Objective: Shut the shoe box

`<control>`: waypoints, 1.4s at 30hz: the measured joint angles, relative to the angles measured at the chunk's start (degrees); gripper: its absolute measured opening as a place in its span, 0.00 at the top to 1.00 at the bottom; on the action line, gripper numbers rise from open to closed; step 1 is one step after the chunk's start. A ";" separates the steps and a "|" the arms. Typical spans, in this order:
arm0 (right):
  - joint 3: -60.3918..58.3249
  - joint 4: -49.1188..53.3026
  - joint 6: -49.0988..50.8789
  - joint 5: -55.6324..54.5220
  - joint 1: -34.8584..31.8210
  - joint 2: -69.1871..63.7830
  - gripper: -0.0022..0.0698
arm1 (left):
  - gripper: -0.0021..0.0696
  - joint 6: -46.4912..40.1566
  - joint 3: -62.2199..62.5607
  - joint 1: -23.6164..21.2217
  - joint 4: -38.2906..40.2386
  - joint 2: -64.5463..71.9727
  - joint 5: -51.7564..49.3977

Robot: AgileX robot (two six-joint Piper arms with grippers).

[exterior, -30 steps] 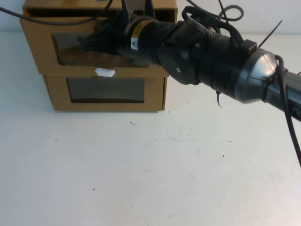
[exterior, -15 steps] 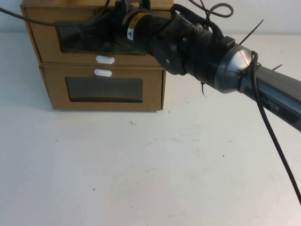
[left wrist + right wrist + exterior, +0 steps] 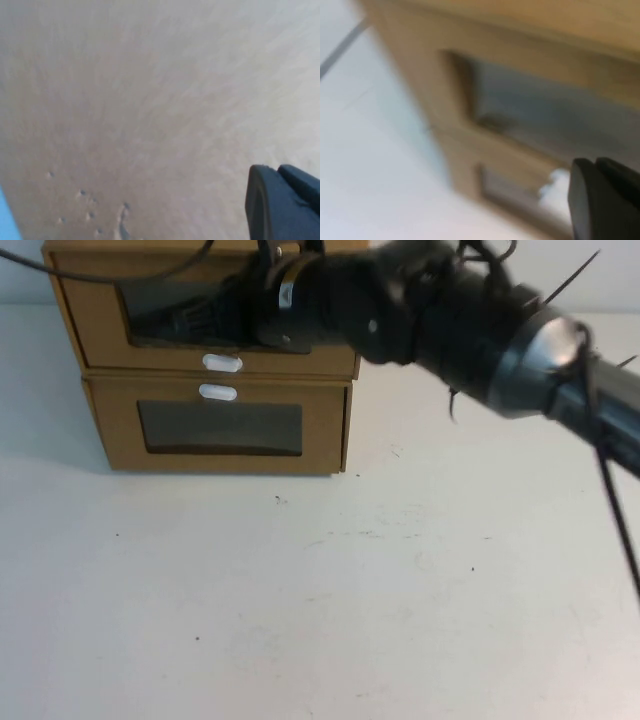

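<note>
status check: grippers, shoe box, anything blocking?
Right gripper at the upper shoe box window, drawer front flush with lower box. Left gripper over bare table. Nothing blocking.

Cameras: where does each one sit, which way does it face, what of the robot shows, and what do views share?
High view: raised on the robot's side, angled down at the white table and two stacked boxes; right arm reaches across, right gripper at the shoe box window.
Left wrist view: faces a bare surface; left gripper finger at the edge.
Right wrist view: close to the shoe box front; right gripper finger shows.
Shared: high and right wrist views both show the shoe box.
</note>
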State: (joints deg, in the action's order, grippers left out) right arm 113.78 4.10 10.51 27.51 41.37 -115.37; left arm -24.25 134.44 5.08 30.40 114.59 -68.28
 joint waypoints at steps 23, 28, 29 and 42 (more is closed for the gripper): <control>-30.50 -1.30 -2.54 33.68 0.63 57.77 0.99 | 0.97 -2.70 -32.03 -0.13 -5.96 -41.22 9.02; -46.71 -0.77 2.76 34.28 0.63 78.11 0.99 | 0.97 -9.15 -55.35 -0.13 -0.74 -58.72 18.66; -49.96 -0.77 3.80 34.35 0.63 81.86 0.99 | 0.97 -11.12 -60.47 -0.13 1.00 -62.44 21.01; -79.32 -3.19 7.49 20.44 0.63 109.58 0.99 | 0.97 -23.33 -107.97 -0.13 13.34 -100.88 40.43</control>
State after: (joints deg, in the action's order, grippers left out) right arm 34.46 0.91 18.00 47.95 42.00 -5.78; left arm -47.58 26.48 4.95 43.74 13.71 -27.85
